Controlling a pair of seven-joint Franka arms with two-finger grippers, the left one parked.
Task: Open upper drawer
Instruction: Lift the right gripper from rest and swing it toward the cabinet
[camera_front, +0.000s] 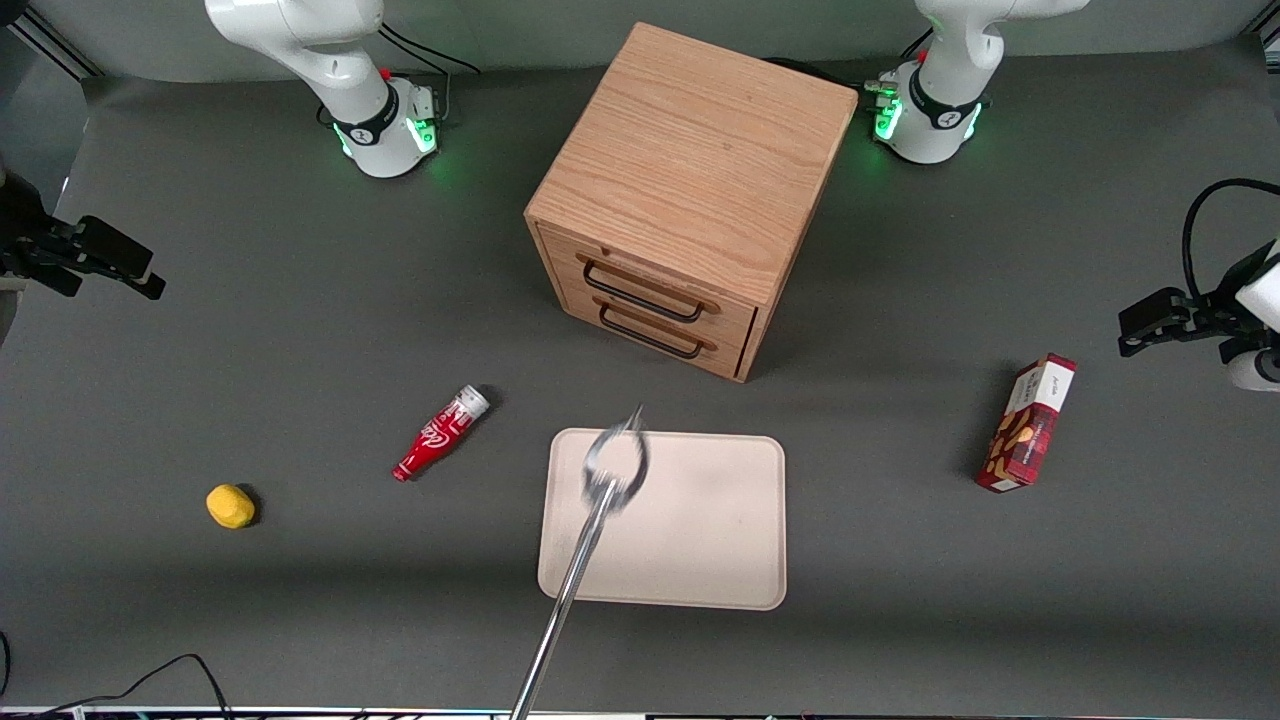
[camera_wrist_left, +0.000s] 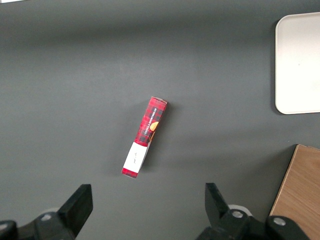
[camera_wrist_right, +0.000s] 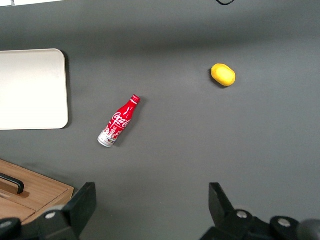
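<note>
1. The claw (camera_wrist_right: 150, 210) hangs spread above the surface (camera_wrist_right: 200, 150), holding nothing.
2. The upper drawer (camera_front: 648, 288) sits shut, well apart from the claw, above the bottom drawer (camera_front: 655, 330).

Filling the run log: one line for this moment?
upper drawer: shut | pincer: open, empty, apart from cabinet, toward working arm's table end

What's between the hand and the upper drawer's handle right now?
Nothing visible. The hand, open, hangs at the working arm's end of the table; bare mat lies between it and the upper drawer. The red bottle lies nearer the front camera, off that path.
</note>
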